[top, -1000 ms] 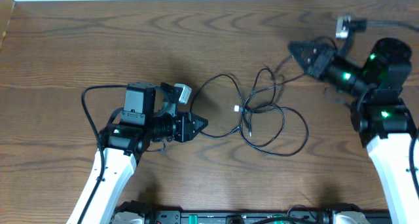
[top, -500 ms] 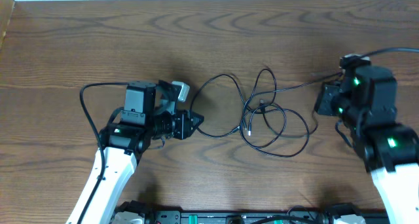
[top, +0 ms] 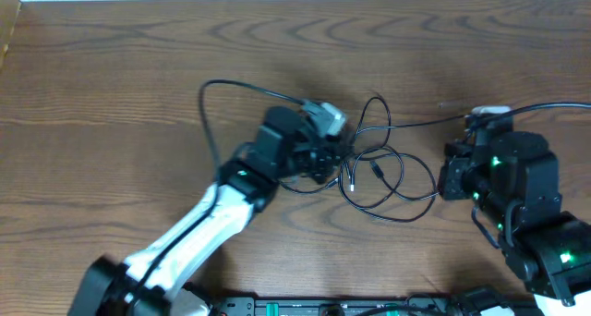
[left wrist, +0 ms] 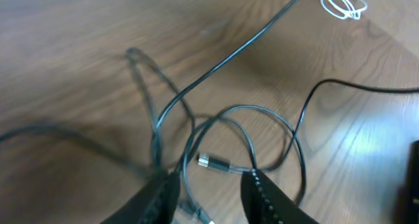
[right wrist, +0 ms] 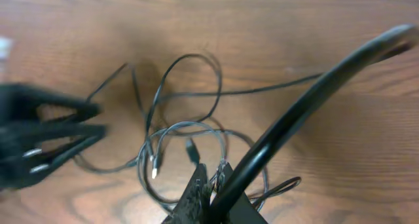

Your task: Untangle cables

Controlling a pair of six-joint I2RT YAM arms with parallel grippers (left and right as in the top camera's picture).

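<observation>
The cables [top: 392,182] lie as thin black loose loops at the table's middle, with a small plug [top: 375,169] and a white-tipped end [top: 352,180]. My left gripper [top: 340,159] is open at the left side of the loops. In the left wrist view its fingers [left wrist: 209,194] straddle cable strands [left wrist: 190,129] near a metal plug [left wrist: 213,162]. My right gripper [top: 441,179] is at the right edge of the loops. In the right wrist view its fingers [right wrist: 211,179] are closed together on a thin strand of the cables [right wrist: 186,129].
One strand [top: 425,122] runs right toward the right arm. The arm's own thick black cable [right wrist: 308,99] crosses the right wrist view. A small white wire loop [left wrist: 342,4] lies on the wood beyond the cables. The left arm's black cable [top: 217,90] arcs behind it.
My left arm has swung right and forward from the table's left to the cable loops. My right arm has shifted down and slightly left, but the loops have stayed in much the same place.
</observation>
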